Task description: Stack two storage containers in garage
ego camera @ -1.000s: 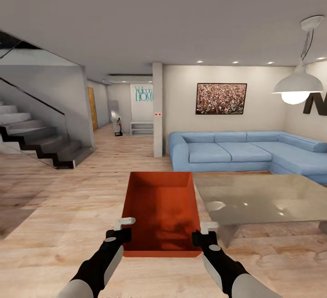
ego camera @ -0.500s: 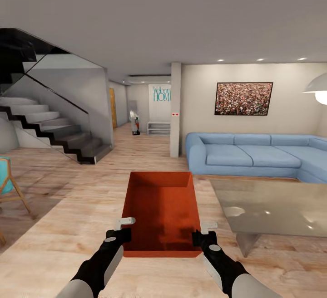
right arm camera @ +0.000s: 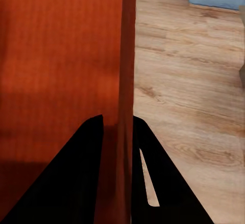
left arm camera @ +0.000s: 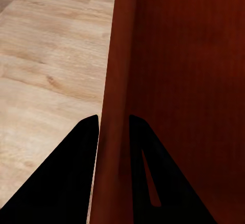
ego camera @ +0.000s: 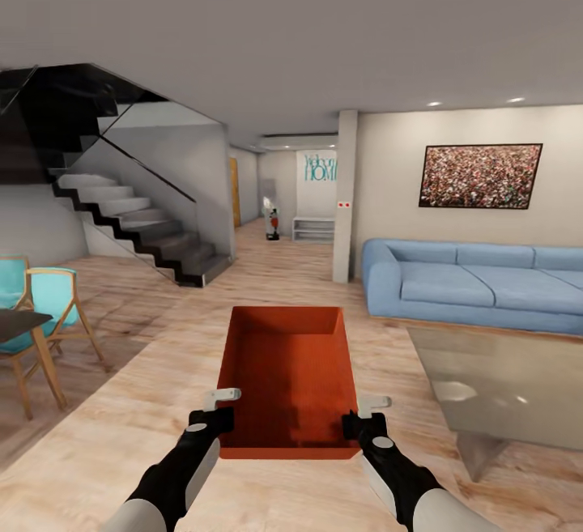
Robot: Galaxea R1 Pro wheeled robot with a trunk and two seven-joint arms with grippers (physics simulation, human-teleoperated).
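Change: the whole head view has swung left since a second ago; the sofa and glass table slid toward 3 o'clock, the pendant lamp left the picture, and teal chairs with a dark table came in at 9 o'clock. The bin sits in the same spot between the arms, so the camera turned, not the things.
Chairs: two teal chairs (ego camera: 50, 293) on pale wooden legs, beside a dark tabletop, at 9 o'clock.
Stairs: grey steps with dark edges (ego camera: 138, 228) behind a glass panel, at 10 o'clock.
Left gripper: the left gripper (ego camera: 217, 406) pinches the bin's left wall near its near corner; in the left wrist view its black fingers (left arm camera: 76, 168) sit close on either side of the wall's rim, narrowly parted.
Bin: one red-orange bin (ego camera: 289, 378), rectangular, open-topped, finely grained walls, held level at 6 o'clock above the light wood-plank floor (ego camera: 121, 427).
Right gripper: the right gripper (ego camera: 364, 412) clamps the right wall the same way, black fingers (right arm camera: 81, 168) hugging the thin rim.
Pillar: pale square pillar (ego camera: 346, 192) at 12 o'clock.
Sofa: blue cushioned sofa (ego camera: 470, 285) at 2 o'clock, under a framed speckled picture (ego camera: 480, 176).
Table: glossy glass table (ego camera: 518, 390) at 4 o'clock.
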